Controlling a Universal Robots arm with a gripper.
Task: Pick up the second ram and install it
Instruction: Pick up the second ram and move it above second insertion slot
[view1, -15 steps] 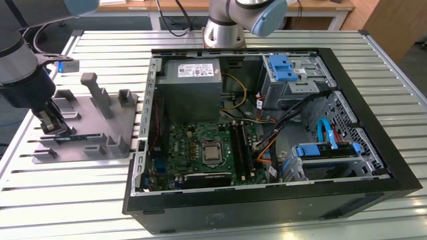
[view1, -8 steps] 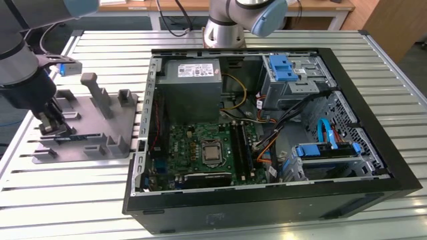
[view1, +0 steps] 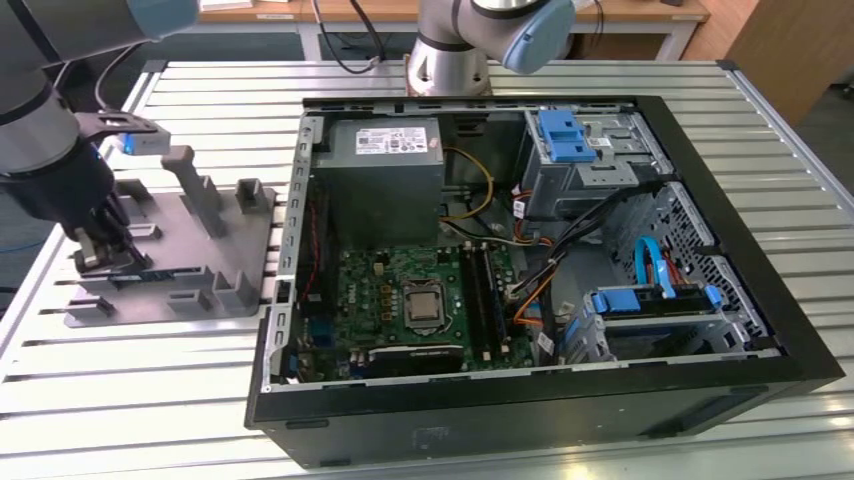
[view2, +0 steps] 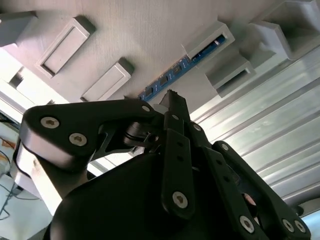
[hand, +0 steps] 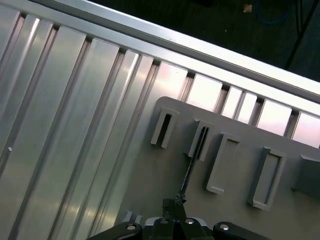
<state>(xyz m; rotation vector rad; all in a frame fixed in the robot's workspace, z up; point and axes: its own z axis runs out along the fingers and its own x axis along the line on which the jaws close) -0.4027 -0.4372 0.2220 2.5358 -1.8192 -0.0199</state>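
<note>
Second wrist view shows you the second ram (view2: 181, 66) lying in the grey holder tray (view2: 135, 30), with the gripper (view2: 171, 96) right at it. You cannot tell if the gripper pinches it. The ram is not yet lifted or put in the computer case (view1: 534, 400).

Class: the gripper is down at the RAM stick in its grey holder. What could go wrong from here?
1. The gripper seems to be near the middle of the second ram, but a lift might still tilt it and jam it in the holder tray slots.
2. The tray's upright posts stand close; the arm could clip them.
</note>
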